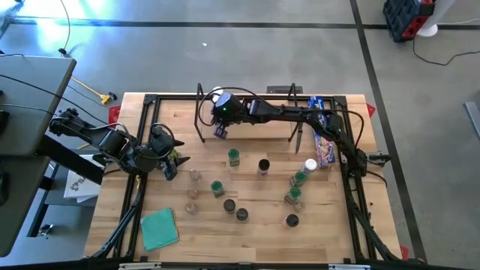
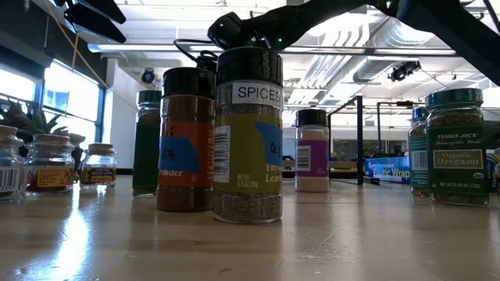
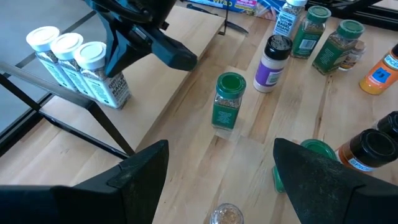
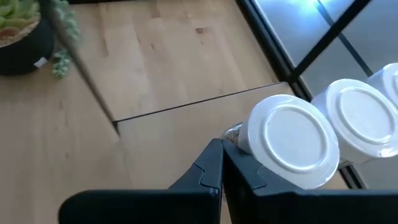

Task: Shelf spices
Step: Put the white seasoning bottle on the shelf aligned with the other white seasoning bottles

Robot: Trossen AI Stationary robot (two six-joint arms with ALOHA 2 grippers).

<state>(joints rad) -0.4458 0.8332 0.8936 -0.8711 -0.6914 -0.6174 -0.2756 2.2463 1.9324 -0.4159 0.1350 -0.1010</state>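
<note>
The light-wood shelf [image 1: 247, 124] stands at the table's far middle. Three white-lidded spice jars [image 3: 68, 53] stand upright in a row on its left end. My right gripper [image 4: 222, 163] reaches across the shelf to that end, shut, right beside the nearest of them [image 4: 292, 140]. Several more spice jars with green, black, white and clear tops stand loose on the table [image 1: 234, 156], [image 1: 263, 166], [image 1: 292, 220]. My left gripper [image 3: 214, 180] hangs open and empty over the table's left part, above a clear jar [image 3: 225, 214]. My right gripper's shut fingers [image 4: 245, 171] slant down from the table's right, with one finger's outer side next to the nearest white-lidded jar's lid [image 4: 261, 140]. Whether it touches the jar I cannot tell. The jar stands upright on the shelf.
A long blue wrap box [image 1: 322, 142] lies right of the shelf. A teal cloth [image 1: 159, 227] lies at the near left. A small potted plant [image 4: 18, 31] sits left of the shelf. Black frame bars [image 3: 93, 112] stand at the shelf's end.
</note>
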